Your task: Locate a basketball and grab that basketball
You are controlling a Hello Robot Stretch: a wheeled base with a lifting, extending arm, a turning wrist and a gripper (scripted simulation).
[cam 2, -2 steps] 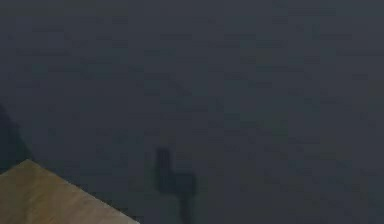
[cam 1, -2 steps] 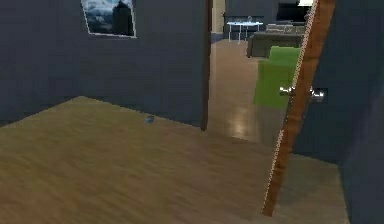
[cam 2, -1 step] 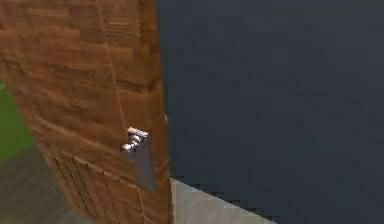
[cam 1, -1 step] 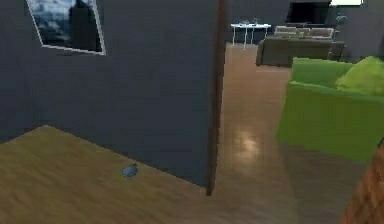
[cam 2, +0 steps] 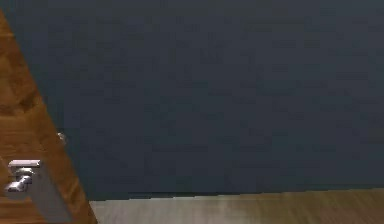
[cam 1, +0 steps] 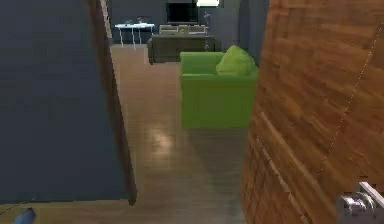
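Basketball location cannot be told from what the two views offer, and neither can the gripper's state or whether it has hold of anything.

In the forward view a dark blue-grey wall [cam 1: 50, 100] takes up the left, ending in a brown wooden edge [cam 1: 116, 110] that runs down to the floor. On the right stands a brown plank door of warm-toned wood [cam 1: 320, 110], with a silver metal door handle [cam 1: 362, 200] near the bottom corner. Between wall and door a glossy brown wooden floor [cam 1: 190, 165] leads on into a room. A bright green boxy armchair [cam 1: 215, 95] stands on it, just beside the door's edge, with a green cushion [cam 1: 237, 62] propped on its seat. Farther back is a dark grey sofa [cam 1: 180, 46], and to its left a small white table with thin legs [cam 1: 132, 30]. A dark rectangular screen [cam 1: 182, 12] is at the far wall above the sofa. At the bottom left corner a small blue rounded object [cam 1: 22, 215] lies on the floor, too small to identify.

In the arm side view the same dark blue-grey wall [cam 2: 220, 90] spans the picture, with the plank door [cam 2: 25, 120] and its silver handle [cam 2: 22, 176] at the left. A strip of wooden floor [cam 2: 250, 208] runs along the bottom.
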